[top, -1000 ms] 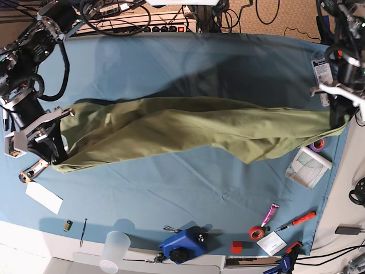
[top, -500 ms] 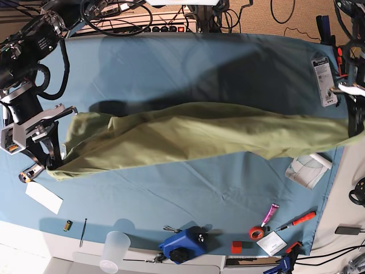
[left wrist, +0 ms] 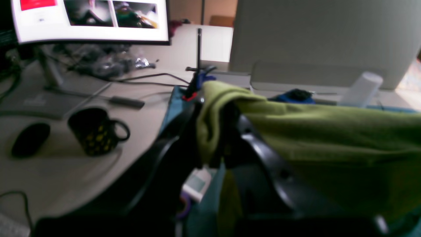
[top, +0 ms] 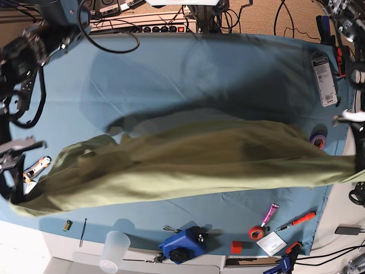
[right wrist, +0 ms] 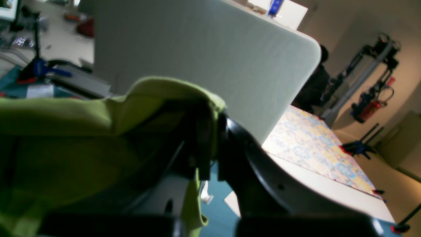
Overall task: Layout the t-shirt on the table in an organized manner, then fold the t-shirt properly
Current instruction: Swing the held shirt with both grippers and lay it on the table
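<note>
The t-shirt [top: 188,162] is held stretched as one long olive band across the table [top: 188,63], nearer the front edge than the back, from just inside the left edge to past the right edge. A shadow thrown behind it on the cloth suggests the middle is lifted clear, though contact cannot be told for sure

Left gripper [left wrist: 218,144]: clenched on a bunched corner of the shirt, the fabric folded over between the dark fingers [left wrist: 263,154]. Right gripper [right wrist: 210,154]: likewise clamped on a fold of green cloth at the other end

Handling judgement: the cloth is soft, light and limp, sagging and creasing between the two grips, with no stiffness of its own; nothing fragile. It is likely to slip only if pinched thinly, so a doubled hem or seam at shoulder or bottom corners is judged the best place to be taken hold of, both ends at once, to keep it flat

Surface: smooth teal cover, wrinkle-free at the back, judged low in friction so the shirt can be dragged flat. Along the front edge a blue tool [top: 182,244], a clear cup [top: 114,250], an orange screwdriver [top: 300,220] and a red tape roll [top: 256,232] are seen; a purple tape roll [top: 317,138] lies near the right edge, just beside the cloth. Open room is left toward the back edge
</note>
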`<state>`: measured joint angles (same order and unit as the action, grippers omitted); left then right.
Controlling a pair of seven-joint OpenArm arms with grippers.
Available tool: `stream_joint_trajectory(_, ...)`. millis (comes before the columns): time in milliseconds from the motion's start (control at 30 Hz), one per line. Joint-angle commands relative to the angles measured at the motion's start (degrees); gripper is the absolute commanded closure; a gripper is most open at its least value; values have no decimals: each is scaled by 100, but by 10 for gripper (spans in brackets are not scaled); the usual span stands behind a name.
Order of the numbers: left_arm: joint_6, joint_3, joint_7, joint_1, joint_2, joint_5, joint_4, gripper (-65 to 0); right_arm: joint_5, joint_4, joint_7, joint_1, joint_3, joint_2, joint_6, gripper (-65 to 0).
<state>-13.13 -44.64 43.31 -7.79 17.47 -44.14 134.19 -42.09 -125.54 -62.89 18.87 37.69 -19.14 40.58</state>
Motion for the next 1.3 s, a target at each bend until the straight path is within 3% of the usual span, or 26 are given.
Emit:
stream_joint_trajectory(0,-2,203,-267,140,76,70,81,0,-107,107,201,291,11,-142,-58,0)
stream_joint_trajectory(133,39,1086,-426,595,50,772,81,0,-372,844,116,994,-46,-254,-58,0)
stream_joint_trajectory(267,415,1703,-437,1196,28,1283,81,0,-372,1552,-17,1569,-481,-278,-58,0)
stream_joint_trajectory(367,426,1945,-437,1504,11,1639,-232,0,-284,2162,-101,1836,-966,-273,-58,0)
stream_joint_trajectory(500,431,1880,-428,1731,-293,1884,-693,0,-289,2754,-61,2094,-1346,-164,-58,0)
stream_joint_trajectory(700,424,1810,-273,1762,-785,1843,-654,0,-302,2745,-170,2347,-1283,356,-58,0)
stream_joint_trajectory(967,415,1226,136,1523,-863,1836,81,0,-522,1912,-616,2243,-1283,750,-58,0)
stream_joint_trajectory(1167,404,358,479,1241,-890,566,81,0,-595,638,-625,1749,-1222,999,-58,0)
stream_joint_trajectory(1267,236,15,490,1207,-887,280,81,0,-595,79,-601,1397,-1139,1147,-58,0)
